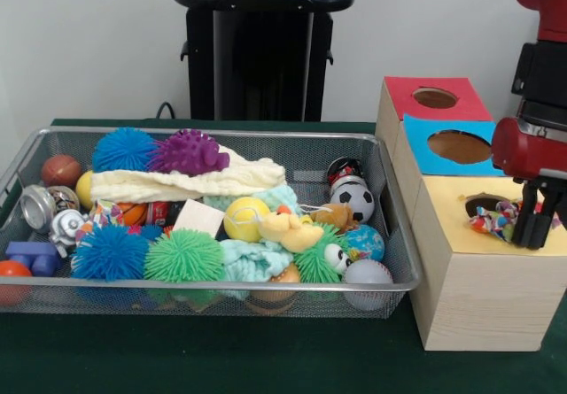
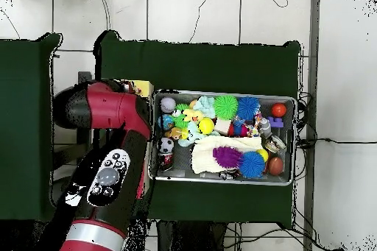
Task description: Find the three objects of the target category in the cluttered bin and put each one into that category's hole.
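Observation:
My gripper hangs over the yellow-topped box at the right, just right of its hole. The two dark fingers stand apart, so it is open. A crinkled multicoloured toy lies on the box top, partly in the hole and just left of the fingers. I cannot tell whether it touches them. The wire bin to the left holds many toys. In the overhead view the arm hides the gripper and most of the boxes.
A blue-topped box and a red-topped box stand behind the yellow one, each with a hole. The bin holds spiky balls, a soccer ball, a cream cloth, a can and blue blocks.

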